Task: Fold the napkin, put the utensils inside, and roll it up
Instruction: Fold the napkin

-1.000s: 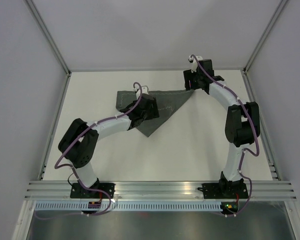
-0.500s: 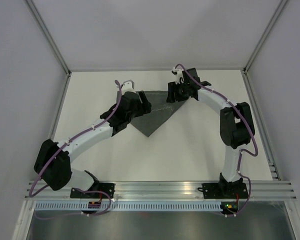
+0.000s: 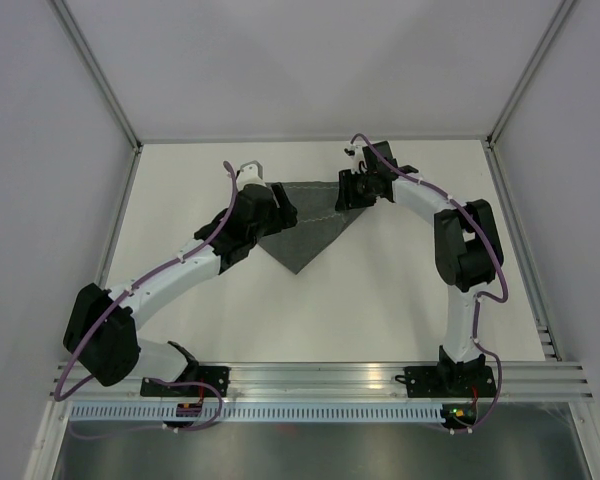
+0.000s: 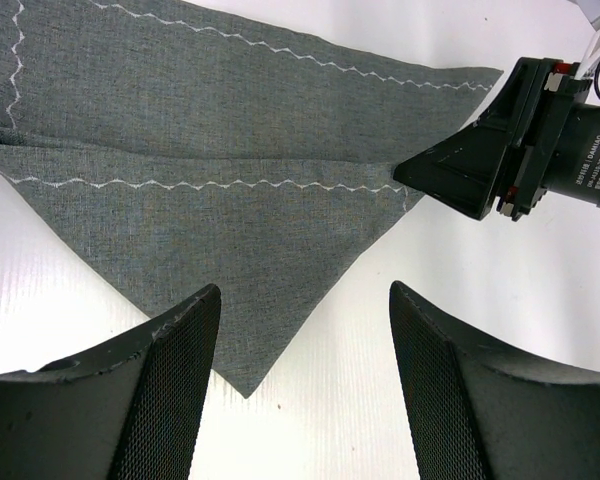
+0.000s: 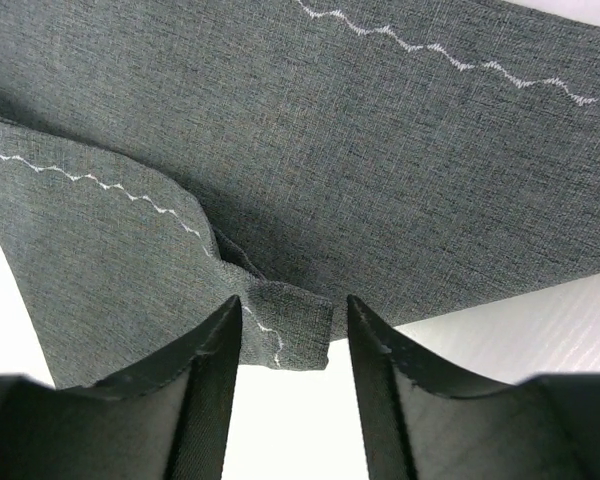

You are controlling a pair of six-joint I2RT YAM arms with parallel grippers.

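Left jaws wide, nothing between them, over the left part of the napkin [image 3: 315,228]. Napkin lies folded into a triangle at the far middle of the bench [image 3: 400,290], long edge away from the arms and tip pointing at them. Right jaws at its right corner, partly apart, straddling a small turned-over corner flap [image 5: 280,322]. One finger [image 5: 380,400] sits just beside the flap edge, no clamp visible.

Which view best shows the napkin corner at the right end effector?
Right wrist: close up, a curled corner of the napkin lies between the jaws of the right end effector. Left wrist shows that end effector at the corner; top external, it hides the corner.
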